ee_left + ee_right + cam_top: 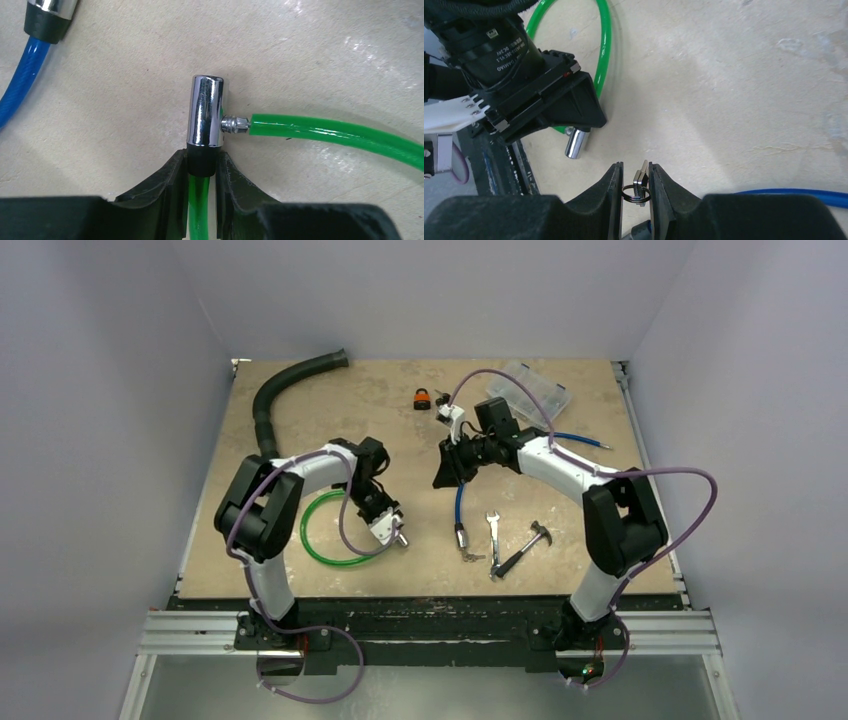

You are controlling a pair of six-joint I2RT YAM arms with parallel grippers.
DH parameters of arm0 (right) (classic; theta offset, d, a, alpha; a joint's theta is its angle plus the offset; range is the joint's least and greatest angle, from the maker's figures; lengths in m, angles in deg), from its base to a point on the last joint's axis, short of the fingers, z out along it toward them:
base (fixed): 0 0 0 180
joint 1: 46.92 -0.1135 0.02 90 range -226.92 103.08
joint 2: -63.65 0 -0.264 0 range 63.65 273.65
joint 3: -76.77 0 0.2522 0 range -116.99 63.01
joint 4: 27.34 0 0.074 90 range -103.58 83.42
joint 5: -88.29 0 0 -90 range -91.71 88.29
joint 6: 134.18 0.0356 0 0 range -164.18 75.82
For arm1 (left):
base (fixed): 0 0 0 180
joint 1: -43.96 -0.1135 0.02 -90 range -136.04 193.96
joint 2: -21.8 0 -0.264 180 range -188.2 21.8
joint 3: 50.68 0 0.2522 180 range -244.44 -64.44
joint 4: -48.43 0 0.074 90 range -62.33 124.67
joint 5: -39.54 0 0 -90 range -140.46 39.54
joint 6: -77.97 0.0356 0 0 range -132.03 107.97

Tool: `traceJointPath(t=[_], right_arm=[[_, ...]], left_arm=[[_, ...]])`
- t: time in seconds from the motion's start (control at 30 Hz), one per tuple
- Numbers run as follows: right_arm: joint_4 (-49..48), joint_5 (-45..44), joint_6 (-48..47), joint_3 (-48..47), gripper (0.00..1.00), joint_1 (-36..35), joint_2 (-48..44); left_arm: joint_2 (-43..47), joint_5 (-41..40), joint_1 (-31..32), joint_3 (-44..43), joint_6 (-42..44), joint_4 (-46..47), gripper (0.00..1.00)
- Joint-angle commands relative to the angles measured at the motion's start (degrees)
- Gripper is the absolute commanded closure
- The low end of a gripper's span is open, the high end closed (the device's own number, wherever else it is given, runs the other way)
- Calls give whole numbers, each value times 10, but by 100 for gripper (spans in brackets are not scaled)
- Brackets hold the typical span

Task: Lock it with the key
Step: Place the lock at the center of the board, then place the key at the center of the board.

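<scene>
Inside right pincer (634,168), key (642,173) seen only edge-on

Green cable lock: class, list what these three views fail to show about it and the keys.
- Keyhole of the lock barrel: left wrist view, only its chrome side shows; the left gripper covers its base.
- The keys: right wrist view, seen only edge-on between the right gripper fingers.
- The orange padlock: top view, too small for detail.
</scene>
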Motion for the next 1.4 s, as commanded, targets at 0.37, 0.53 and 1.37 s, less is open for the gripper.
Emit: traceJointPath(t=[0.37,0.53,1.37], right_arm=[[33,45,-103,30,100,-36,-11],[58,54,-171,48,100,-38,-38],[7,-49,-240,104,100,-186,-6]], left_arm=[[98,41,5,14,266,-8,22],[180,69,-13,1,98,21,19],[486,-135,-236,155,-1048,520,11]])
